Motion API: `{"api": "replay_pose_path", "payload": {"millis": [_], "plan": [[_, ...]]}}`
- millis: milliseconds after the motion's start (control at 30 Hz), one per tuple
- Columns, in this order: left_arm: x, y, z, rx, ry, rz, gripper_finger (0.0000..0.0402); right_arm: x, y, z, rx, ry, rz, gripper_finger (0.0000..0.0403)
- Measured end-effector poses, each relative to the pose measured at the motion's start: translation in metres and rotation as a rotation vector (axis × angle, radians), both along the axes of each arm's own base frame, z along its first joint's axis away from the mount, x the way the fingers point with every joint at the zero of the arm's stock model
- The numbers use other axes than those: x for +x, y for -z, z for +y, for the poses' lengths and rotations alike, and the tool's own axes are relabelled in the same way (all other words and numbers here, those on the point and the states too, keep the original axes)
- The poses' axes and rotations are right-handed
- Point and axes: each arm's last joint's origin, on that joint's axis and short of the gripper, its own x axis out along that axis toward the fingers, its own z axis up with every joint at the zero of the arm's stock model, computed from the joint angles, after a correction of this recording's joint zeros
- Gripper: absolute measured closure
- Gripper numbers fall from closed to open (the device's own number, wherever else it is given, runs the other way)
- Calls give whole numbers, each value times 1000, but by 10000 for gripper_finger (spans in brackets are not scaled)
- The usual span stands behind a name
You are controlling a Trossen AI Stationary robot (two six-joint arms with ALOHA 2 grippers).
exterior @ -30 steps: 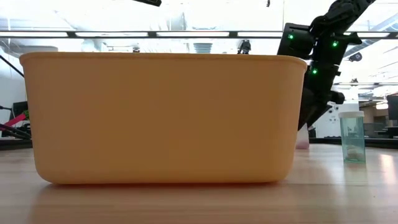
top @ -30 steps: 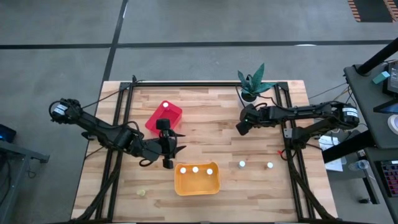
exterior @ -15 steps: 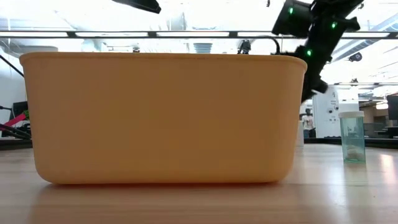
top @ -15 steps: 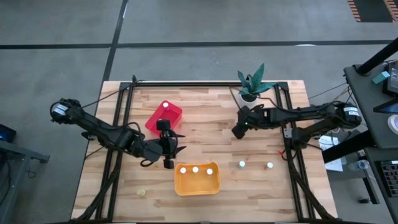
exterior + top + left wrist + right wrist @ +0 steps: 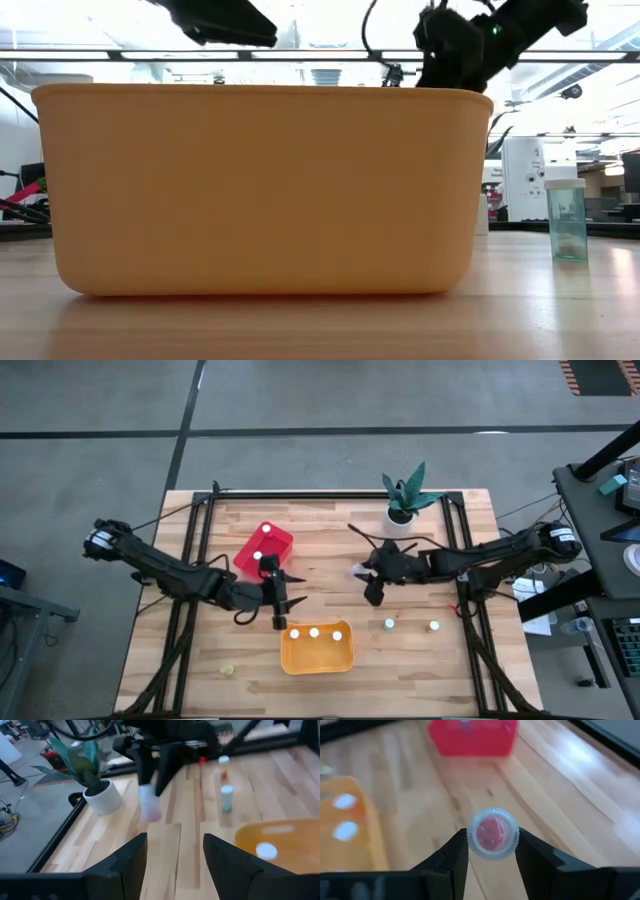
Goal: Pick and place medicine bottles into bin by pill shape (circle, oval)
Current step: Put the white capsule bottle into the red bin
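Overhead, the right gripper [image 5: 366, 572] hangs above the middle of the wooden counter [image 5: 330, 555], its fingers [image 5: 451, 860] pinching a small medicine bottle [image 5: 492, 833] with pink contents. The left gripper [image 5: 283, 603] sits between the red bin [image 5: 264, 547] and the yellow-orange bin [image 5: 316, 647], its fingers [image 5: 127, 860] spread with nothing between them. 3 white-capped bottles [image 5: 314, 632] stand inside the yellow-orange bin, 2 [image 5: 257, 556] in the red bin, and 2 more bottles [image 5: 389, 624] stand on the counter to its right. A potted plant [image 5: 404, 494] stands at the far edge.
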Motion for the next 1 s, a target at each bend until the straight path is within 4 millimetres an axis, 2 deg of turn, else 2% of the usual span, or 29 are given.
{"api": "replay_pose_path", "payload": {"millis": [400, 833, 1000], "plan": [[7, 28, 18, -83, 9, -152, 224, 10, -11, 13, -66, -96, -144, 269], [46, 69, 26, -146, 65, -169, 224, 26, 1, 18, -72, -188, -180, 268], [57, 77, 28, -190, 103, -166, 224, 28, 5, 19, -86, -195, -166, 268]]}}
